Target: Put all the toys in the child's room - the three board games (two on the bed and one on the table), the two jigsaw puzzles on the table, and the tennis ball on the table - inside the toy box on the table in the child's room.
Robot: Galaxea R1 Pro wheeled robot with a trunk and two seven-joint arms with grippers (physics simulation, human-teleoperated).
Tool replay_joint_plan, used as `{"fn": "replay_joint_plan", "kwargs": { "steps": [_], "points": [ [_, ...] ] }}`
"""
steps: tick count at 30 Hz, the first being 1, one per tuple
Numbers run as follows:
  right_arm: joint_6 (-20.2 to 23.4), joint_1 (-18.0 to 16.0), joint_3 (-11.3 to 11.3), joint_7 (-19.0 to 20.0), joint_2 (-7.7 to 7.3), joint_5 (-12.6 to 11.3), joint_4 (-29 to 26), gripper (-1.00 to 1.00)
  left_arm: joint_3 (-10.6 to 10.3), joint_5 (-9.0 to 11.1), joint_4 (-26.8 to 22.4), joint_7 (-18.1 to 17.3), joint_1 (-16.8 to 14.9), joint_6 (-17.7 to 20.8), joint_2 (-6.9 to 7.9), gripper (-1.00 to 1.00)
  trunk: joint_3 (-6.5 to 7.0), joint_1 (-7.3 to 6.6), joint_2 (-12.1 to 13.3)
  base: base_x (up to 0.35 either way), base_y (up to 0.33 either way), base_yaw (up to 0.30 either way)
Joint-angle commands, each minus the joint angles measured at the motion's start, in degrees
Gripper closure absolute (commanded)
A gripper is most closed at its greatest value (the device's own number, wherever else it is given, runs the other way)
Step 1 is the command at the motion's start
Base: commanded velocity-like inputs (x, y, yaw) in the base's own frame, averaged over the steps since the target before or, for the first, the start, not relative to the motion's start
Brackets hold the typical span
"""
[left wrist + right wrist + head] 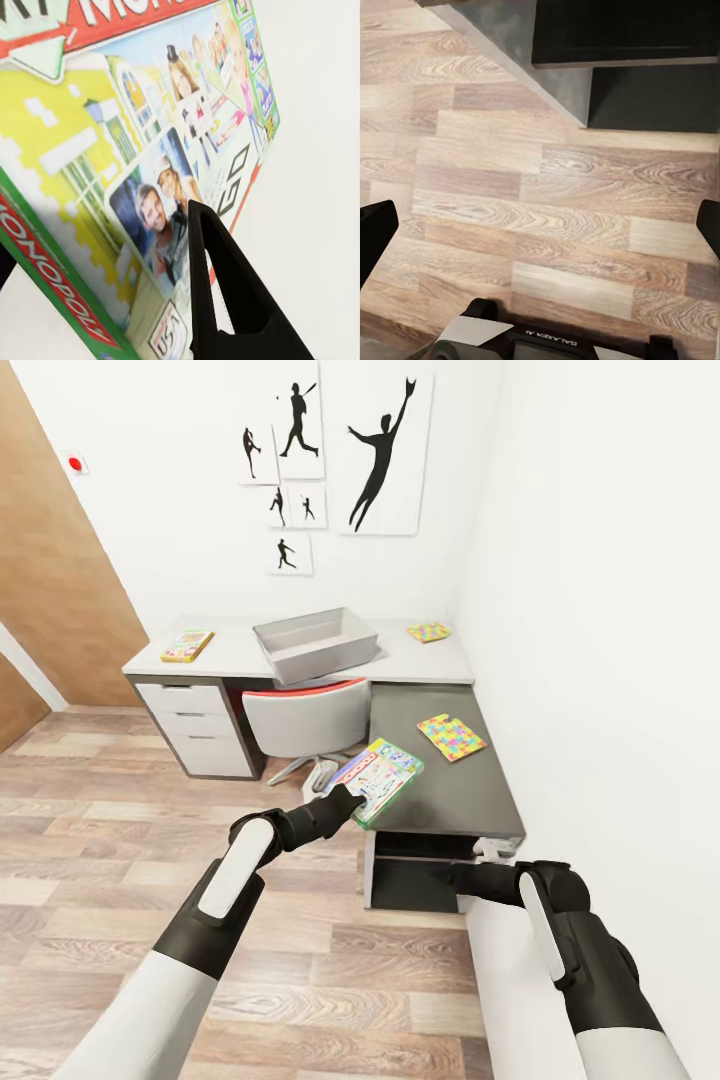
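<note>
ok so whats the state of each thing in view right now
left gripper: shut on the Monopoly box
Monopoly box: held, tilted, over the dark desk's edge
right gripper: open, empty, low by the dark desk
toy box: open-topped, looks empty
Skip-Bo box: lying flat on the pale desk
far jigsaw puzzle: flat on the pale desk
near jigsaw puzzle: flat on the dark desk

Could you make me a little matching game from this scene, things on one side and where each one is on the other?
Things:
1. Monopoly board game
2. toy box
3. jigsaw puzzle
4. red-edged chair

Places:
A. flat on the dark grey lower surface by the right wall
B. held in the left gripper
C. tucked under the desk
D. on the pale desk top, in the middle

Pairs: 1-B, 2-D, 3-A, 4-C
</note>
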Motion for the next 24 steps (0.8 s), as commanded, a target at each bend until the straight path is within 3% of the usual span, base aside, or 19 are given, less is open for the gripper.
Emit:
{"fn": "replay_joint_plan", "kwargs": {
  "steps": [1,9,24],
  "points": [
    [0.31,-0.04,-0.04,-0.18,-0.01,-0.45,-0.04,-1.0,-0.02,0.72,-0.08,0.57,-0.05,0.04,-0.01,1.0,-0.1,0.06,-0.1,0.257,-0.029,0.0],
    [0.31,-0.04,-0.04,-0.18,-0.01,-0.45,-0.04,-1.0,-0.04,0.72,-0.08,0.51,-0.07,0.01,-0.01,1.0,-0.1,0.06,-0.1,0.14,-0.016,0.0],
    [0.31,-0.04,-0.04,-0.18,-0.01,-0.45,-0.04,-1.0,-0.03,0.77,-0.08,0.47,-0.09,0.02,-0.01,1.0,-0.1,0.06,-0.1,0.023,-0.003,0.0]
  ]
}}
